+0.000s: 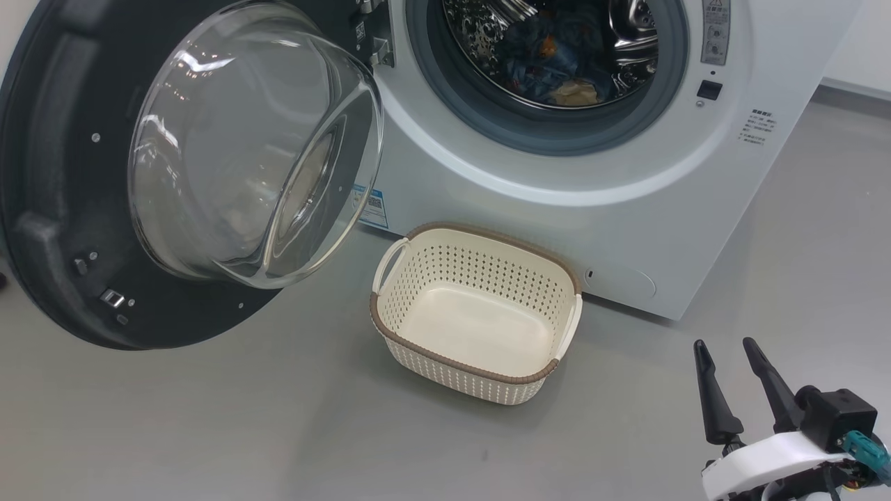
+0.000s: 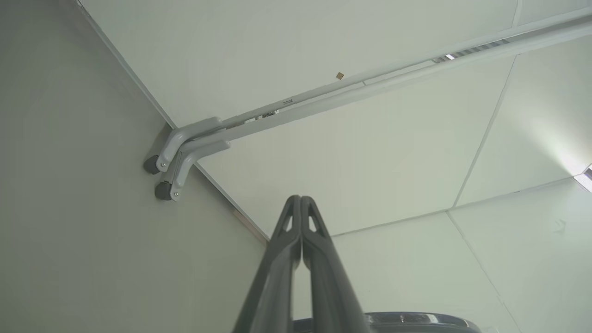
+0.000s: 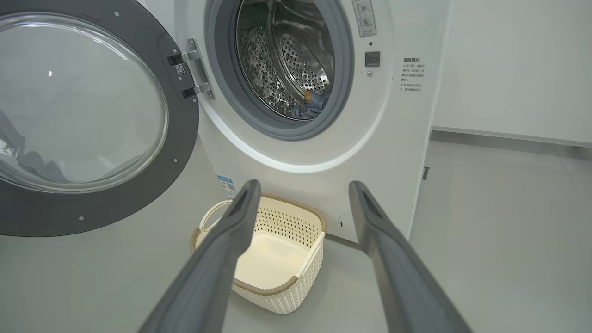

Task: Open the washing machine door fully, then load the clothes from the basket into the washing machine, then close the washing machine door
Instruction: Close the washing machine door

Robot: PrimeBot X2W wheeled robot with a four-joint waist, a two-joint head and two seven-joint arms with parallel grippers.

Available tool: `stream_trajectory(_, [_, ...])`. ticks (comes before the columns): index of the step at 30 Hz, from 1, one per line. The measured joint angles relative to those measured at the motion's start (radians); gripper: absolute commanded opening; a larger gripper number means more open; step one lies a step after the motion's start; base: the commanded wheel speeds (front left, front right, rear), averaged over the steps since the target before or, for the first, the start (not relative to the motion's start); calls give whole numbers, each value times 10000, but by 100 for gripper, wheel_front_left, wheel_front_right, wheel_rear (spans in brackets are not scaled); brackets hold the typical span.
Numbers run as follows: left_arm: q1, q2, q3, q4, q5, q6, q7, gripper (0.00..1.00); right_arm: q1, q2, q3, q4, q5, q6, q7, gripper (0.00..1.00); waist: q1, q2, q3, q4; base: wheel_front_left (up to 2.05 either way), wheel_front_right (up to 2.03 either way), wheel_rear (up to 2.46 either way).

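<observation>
Plainly, the loading looks done: the basket point(image 1: 487, 234) stands bare on the floor point(image 1: 278, 431) in front of the washing machine point(image 1: 626, 229), and the clothes point(image 1: 550, 62) lie inside the drum. What remains, by my reading, is shutting the washing machine door point(image 1: 230, 160).

That door stands swung out to the left of the drum mouth, held by its hinge point(image 1: 379, 49) at the mouth's left side. Being round, it has no long axis; the hinge line, running upright, is what counts. Its bulging glass points toward the robot and the basket, and its free edge with the latch point(image 1: 111, 298) is the far-left part.

The right claw point(image 1: 724, 344) hangs low on the right, fingers spread wide and holding nothing, well apart from the door with the basket between them. The left claw point(image 2: 300, 199) points across at the white wall, fingers pressed together and empty. Since the door lies on the robot's left, that arm seems the nearer one for pushing the free edge rightward.
</observation>
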Motion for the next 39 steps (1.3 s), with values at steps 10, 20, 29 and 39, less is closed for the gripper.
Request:
stream_trajectory(10, [-1946,1218,740,1126,-1419,240,1037,0,-262,-198,290,2,-56,0,0,100,0,0,292,-178,0,0,0])
stream_trajectory(20, [-2661,1910,968,2286,-1979,449,1824,0,-263,-382,405,73,-56,0,0,100,0,0,425,-455,0,0,0])
stream_trajectory(29, [-2981,2038,819,3127,-2368,272,2631,0,-428,-671,669,153,-56,0,0,100,0,0,532,-754,0,0,0])
stream_trajectory(39, [-2993,2174,479,3772,-2573,-128,3377,0,-428,-911,719,186,-52,0,0,100,0,0,653,-993,0,0,0])
